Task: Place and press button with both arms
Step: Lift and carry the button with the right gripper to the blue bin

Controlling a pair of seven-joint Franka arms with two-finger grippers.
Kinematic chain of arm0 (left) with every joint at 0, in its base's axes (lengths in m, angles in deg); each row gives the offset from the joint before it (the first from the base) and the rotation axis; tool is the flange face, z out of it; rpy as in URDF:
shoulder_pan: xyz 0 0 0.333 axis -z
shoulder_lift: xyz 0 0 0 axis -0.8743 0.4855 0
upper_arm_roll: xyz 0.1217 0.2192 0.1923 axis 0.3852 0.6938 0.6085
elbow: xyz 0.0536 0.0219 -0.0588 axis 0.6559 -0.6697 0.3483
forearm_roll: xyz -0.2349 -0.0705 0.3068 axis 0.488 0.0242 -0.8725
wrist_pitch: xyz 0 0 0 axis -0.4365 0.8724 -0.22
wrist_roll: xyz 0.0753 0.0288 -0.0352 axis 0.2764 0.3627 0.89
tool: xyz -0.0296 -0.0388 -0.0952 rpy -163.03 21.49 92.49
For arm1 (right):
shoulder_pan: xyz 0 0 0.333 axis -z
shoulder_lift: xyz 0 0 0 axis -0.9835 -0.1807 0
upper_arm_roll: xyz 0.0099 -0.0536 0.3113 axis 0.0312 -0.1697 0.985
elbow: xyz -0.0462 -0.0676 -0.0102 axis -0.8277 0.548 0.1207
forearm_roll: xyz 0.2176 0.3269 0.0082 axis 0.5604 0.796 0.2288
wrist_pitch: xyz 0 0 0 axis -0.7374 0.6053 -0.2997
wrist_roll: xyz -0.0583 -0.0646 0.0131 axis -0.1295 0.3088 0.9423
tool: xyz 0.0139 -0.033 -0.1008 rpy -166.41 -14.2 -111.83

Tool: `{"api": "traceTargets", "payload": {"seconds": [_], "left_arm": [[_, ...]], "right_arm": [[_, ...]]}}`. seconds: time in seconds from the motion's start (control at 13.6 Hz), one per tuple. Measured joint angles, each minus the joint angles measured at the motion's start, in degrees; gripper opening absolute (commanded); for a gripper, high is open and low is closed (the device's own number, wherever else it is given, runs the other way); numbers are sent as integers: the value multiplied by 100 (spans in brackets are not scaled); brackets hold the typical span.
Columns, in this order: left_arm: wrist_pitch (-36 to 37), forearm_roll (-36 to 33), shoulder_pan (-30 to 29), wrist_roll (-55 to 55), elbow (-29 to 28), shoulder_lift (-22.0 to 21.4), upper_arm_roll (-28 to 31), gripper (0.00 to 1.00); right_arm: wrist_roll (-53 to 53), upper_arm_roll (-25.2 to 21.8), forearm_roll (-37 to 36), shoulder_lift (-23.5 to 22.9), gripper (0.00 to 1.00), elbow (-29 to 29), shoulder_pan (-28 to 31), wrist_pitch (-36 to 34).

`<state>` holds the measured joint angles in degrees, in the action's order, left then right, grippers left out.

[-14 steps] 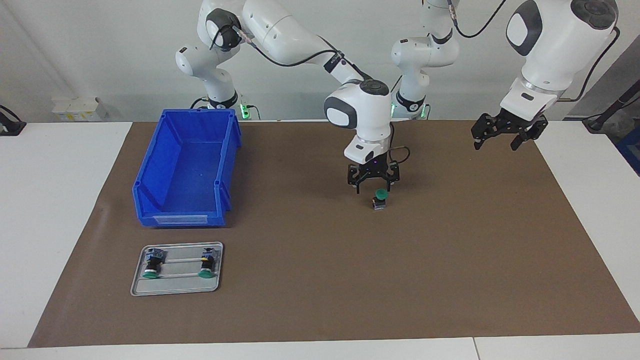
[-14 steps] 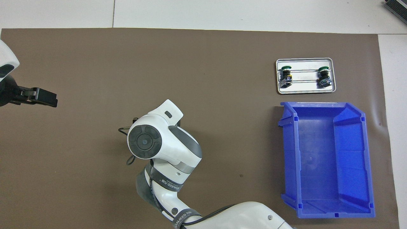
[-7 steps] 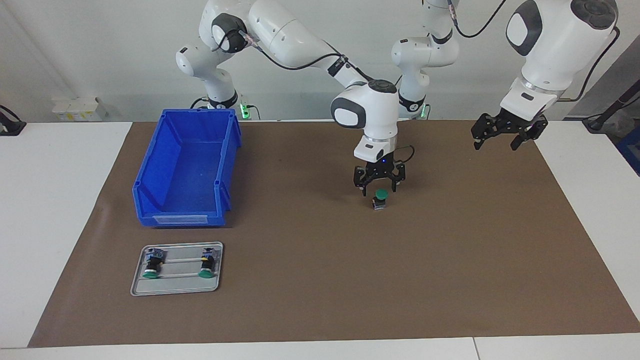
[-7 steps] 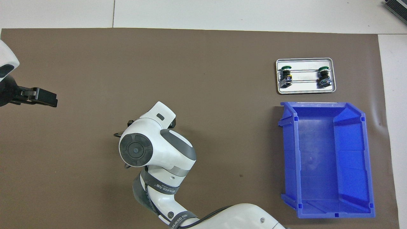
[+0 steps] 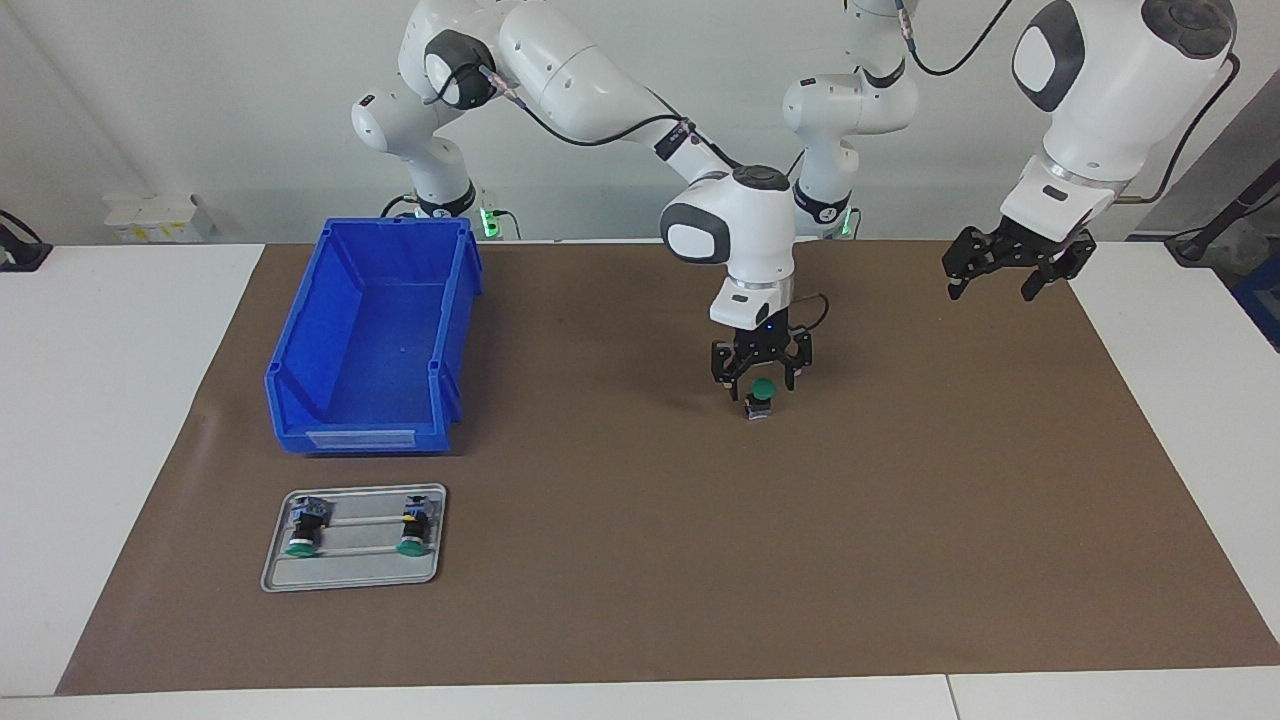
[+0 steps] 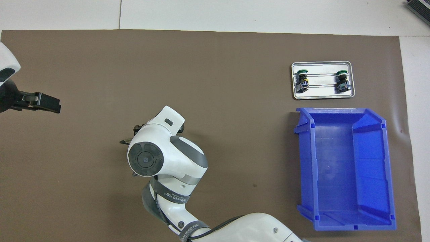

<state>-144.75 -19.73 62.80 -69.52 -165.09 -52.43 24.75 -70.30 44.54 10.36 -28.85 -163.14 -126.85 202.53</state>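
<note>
my right gripper (image 5: 761,375) hangs directly over the small push-button with round green cap, black cylinder body and blue-grey base (image 5: 761,398), which stands upright on the brown mat (image 5: 640,560) near the middle of the table. my fingers are spread, one at each side above the cap, and they hold nothing. i think the step now is to take or press this button. to do it well i should come straight down and stay centred, because the body is narrow and tall and a push from the side could tip it.

the cap looks smooth and domed, so it may slip. the mat looks matte and flat.

my left gripper (image 5: 1010,262) waits with spread fingers, high over the left arm's end of the mat.

the blue plastic bin (image 5: 300,385) and the grey metal tray (image 5: 275,570) with two more buttons (image 5: 301,530) lie close together, toward the right arm's end.
</note>
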Motion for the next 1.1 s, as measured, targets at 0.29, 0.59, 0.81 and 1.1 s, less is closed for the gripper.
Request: {"api": "traceTargets", "payload": {"seconds": [0.29,0.59,0.81,1.1], "left_arm": [[0,0,0,0,0,0,0,100],[0,0,0,0,0,0,0,100],[0,0,0,0,0,0,0,100],[0,0,0,0,0,0,0,100]], "right_arm": [[18,0,-1,-100,38,-1,-24,27],[30,-3,-5,-113,0,-1,-27,25],[35,-7,-5,-118,0,4,21,25],[38,-20,-5,12,0,123,246,26]]}}
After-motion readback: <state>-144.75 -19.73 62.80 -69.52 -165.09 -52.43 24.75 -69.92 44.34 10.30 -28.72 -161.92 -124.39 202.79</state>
